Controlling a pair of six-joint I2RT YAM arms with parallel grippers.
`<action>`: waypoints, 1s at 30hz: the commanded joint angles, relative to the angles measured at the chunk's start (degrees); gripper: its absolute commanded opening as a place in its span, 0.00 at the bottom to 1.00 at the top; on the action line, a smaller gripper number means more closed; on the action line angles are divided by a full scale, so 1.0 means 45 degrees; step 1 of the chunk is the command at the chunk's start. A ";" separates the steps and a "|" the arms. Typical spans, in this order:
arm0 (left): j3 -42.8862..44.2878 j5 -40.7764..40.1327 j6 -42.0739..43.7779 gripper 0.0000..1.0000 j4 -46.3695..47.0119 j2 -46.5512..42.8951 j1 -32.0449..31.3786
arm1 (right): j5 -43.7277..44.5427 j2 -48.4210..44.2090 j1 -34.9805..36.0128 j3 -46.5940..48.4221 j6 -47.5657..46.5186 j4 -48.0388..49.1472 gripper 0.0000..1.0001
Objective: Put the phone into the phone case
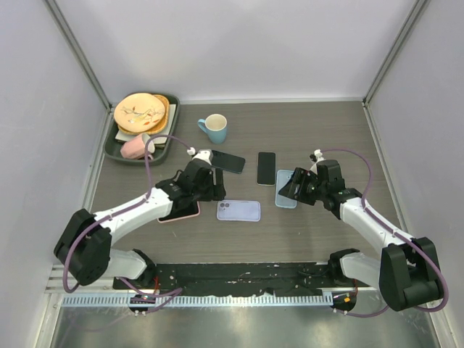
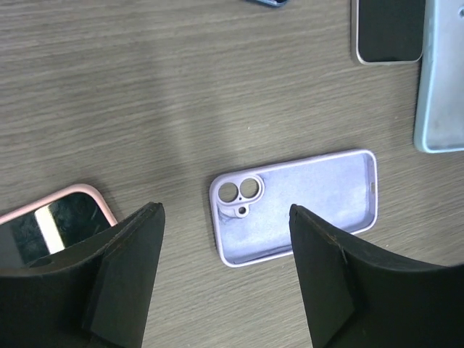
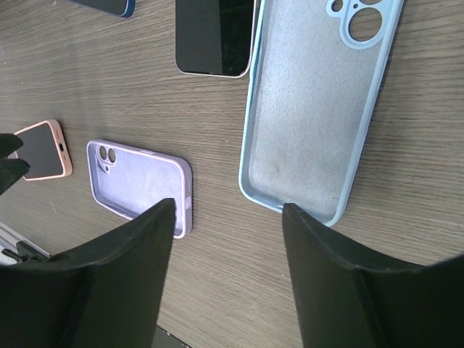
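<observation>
An empty lilac phone case (image 1: 238, 210) lies open side up at the table's middle; it also shows in the left wrist view (image 2: 297, 203) and the right wrist view (image 3: 138, 185). An empty light blue case (image 1: 286, 188) lies to its right, also in the right wrist view (image 3: 312, 109). A bare black phone (image 1: 266, 167) lies screen up just left of the blue case. A phone in a pink case (image 1: 180, 212) lies by my left gripper. My left gripper (image 1: 215, 188) is open and empty above the table, left of the lilac case. My right gripper (image 1: 290, 190) is open and empty over the blue case's near end.
A dark phone with a blue edge (image 1: 228, 161) lies behind my left gripper. A light blue mug (image 1: 214, 128) stands farther back. A dark tray (image 1: 119, 151) at the back left holds plates (image 1: 141, 112) and a pink cup (image 1: 135, 147).
</observation>
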 commanded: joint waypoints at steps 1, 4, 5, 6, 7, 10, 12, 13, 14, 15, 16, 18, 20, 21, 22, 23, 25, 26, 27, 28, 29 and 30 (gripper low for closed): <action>-0.0776 0.1845 -0.0244 0.73 0.1579 -0.0545 0.0914 | -0.0185 -0.0492 -0.0075 -0.0024 -0.0035 0.0395 0.71; -0.1401 0.3486 -0.0634 0.73 0.2477 -0.0662 0.1986 | -0.0088 -0.0862 -0.0055 -0.0141 -0.0133 0.0453 0.79; -0.1596 0.3841 -0.0751 0.73 0.2769 -0.0702 0.2184 | -0.0088 -0.0941 -0.0055 -0.0200 -0.0171 0.0492 0.80; -0.2024 0.4251 -0.0888 0.73 0.3372 -0.0799 0.2399 | -0.0088 -0.1000 -0.0055 -0.0239 -0.0191 0.0454 0.81; -0.2221 0.4816 -0.1198 0.73 0.3784 -0.0838 0.2768 | -0.0107 -0.1155 -0.0075 -0.0239 -0.0230 0.0473 0.83; -0.2808 0.5484 -0.1766 0.73 0.4665 -0.0839 0.3394 | -0.0185 -0.1293 -0.0075 -0.0278 -0.0269 0.0453 0.85; -0.3081 0.5895 -0.1924 0.73 0.4997 -0.0897 0.3650 | -0.0185 -0.1333 -0.0075 -0.0317 -0.0270 0.0473 0.86; -0.3141 0.5973 -0.1924 0.73 0.5038 -0.0936 0.3844 | -0.0185 -0.1333 -0.0055 -0.0317 -0.0289 0.0473 0.86; -0.3141 0.5974 -0.1886 0.73 0.4941 -0.0975 0.3943 | -0.0205 -0.1255 -0.0075 -0.0298 -0.0289 0.0551 0.86; -0.3122 0.5993 -0.1827 0.72 0.4882 -0.1072 0.4098 | -0.0263 -0.1235 -0.0075 -0.0298 -0.0289 0.0629 0.86; -0.3083 0.5993 -0.1653 0.72 0.4804 -0.1073 0.4177 | -0.0283 -0.1138 -0.0055 -0.0298 -0.0270 0.0687 0.86; -0.2849 0.5993 -0.1418 0.72 0.4434 -0.1054 0.4430 | -0.0361 -0.0904 -0.0075 -0.0201 -0.0250 0.0921 0.86; -0.2499 0.6013 -0.0910 0.72 0.3986 -0.0937 0.4587 | -0.0536 -0.0476 -0.0055 -0.0103 -0.0230 0.1254 0.86; -0.2361 0.5994 -0.0715 0.72 0.3829 -0.0782 0.4782 | -0.0595 -0.0299 -0.0055 -0.0025 -0.0269 0.1332 0.86; -0.2244 0.5993 -0.0578 0.71 0.3614 -0.0683 0.4880 | -0.0673 -0.0124 -0.0036 0.0111 -0.0270 0.1565 0.86; -0.1991 0.6032 -0.0345 0.71 0.3535 -0.0586 0.4978 | -0.0770 0.0265 -0.0055 0.0248 -0.0250 0.1664 0.85; -0.1755 0.6266 -0.0245 0.71 0.3476 -0.0119 0.5310 | -0.1063 0.0638 -0.0016 0.0598 -0.0172 0.2013 0.85; -0.1484 0.6383 -0.0187 0.71 0.3475 0.0077 0.5427 | -0.1122 0.0795 0.0042 0.0717 -0.0095 0.2093 0.85; -0.1346 0.6616 -0.0186 0.71 0.3495 0.0234 0.5602 | -0.1084 0.1164 0.0100 0.0892 -0.0074 0.2133 0.85; -0.1209 0.6696 -0.0167 0.71 0.3476 0.0410 0.5662 | -0.1026 0.1341 0.0256 0.1242 -0.0055 0.2172 0.84; -0.0859 0.6755 -0.0166 0.71 0.3475 0.0759 0.5720 | -0.0967 0.1536 0.0335 0.1419 -0.0074 0.2192 0.84; -0.0682 0.6794 -0.0147 0.71 0.3475 0.0937 0.5798 | -0.0889 0.1751 0.0471 0.1595 -0.0055 0.2231 0.84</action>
